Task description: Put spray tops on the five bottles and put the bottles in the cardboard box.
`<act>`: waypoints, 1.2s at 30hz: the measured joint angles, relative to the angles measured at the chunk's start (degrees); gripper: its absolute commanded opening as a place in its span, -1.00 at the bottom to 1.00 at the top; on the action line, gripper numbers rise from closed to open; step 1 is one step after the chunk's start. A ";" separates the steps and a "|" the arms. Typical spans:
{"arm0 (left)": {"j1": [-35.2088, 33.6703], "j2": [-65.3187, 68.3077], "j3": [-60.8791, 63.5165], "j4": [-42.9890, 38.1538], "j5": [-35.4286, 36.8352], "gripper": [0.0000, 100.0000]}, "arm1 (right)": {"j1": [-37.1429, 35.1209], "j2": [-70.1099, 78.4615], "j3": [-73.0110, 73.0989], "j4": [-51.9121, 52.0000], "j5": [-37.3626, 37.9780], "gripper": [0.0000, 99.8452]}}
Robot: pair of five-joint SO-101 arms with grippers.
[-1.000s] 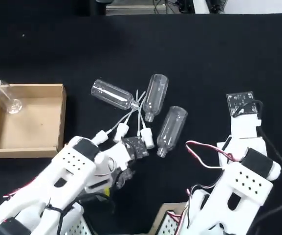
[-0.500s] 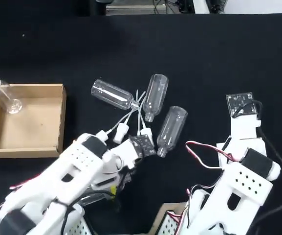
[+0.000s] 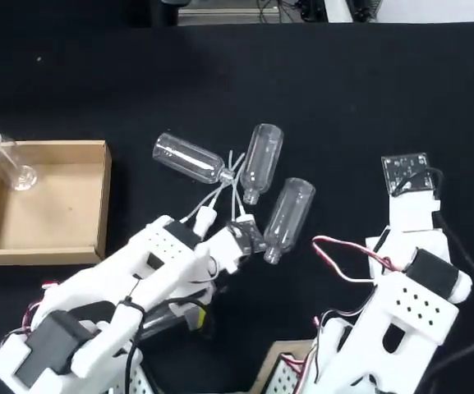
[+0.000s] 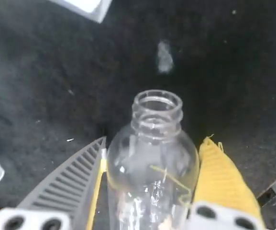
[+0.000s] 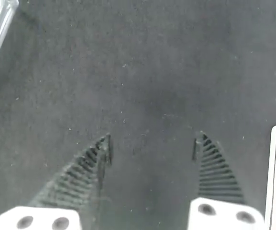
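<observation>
Left pincer (image 4: 155, 142) advanced, open around clear open-necked bottle (image 4: 152, 177).

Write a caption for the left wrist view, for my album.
Left gripper is open around a clear, capless bottle, with the black table beyond.

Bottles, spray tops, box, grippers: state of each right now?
Left gripper: part open, around a bottle.
Bottle between its fingers: uncapped, neck open.
Right gripper: open, empty.
Left table bottle: lying down, uncapped.
Middle table bottle: lying down, uncapped.
Right table bottle: lying down, uncapped.
Capped bottle: spray top on, lying across the box's far-left corner.
Loose spray tops: unfitted, lying on the table.
Cardboard box: open-topped.
</observation>
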 measured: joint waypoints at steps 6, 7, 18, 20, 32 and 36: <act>0.18 -0.26 -0.09 1.41 0.26 -0.63 | 0.00 0.00 0.00 0.00 0.00 -0.52; 0.18 -0.79 -0.09 2.37 0.26 -0.62 | 0.00 0.00 0.00 0.00 0.00 -0.52; -7.65 -8.44 5.54 -2.90 2.90 -0.42 | 0.00 0.00 0.00 0.00 0.00 -0.52; -7.74 -8.44 7.47 -4.66 2.90 -0.42 | 0.00 0.00 0.00 0.00 0.00 -0.52; -8.44 -9.41 8.44 -5.80 8.26 -0.42 | 0.00 0.00 0.00 0.00 0.00 -0.52; -8.44 -9.41 8.44 -7.12 10.64 -0.42 | 0.00 0.00 0.00 0.00 0.00 -0.52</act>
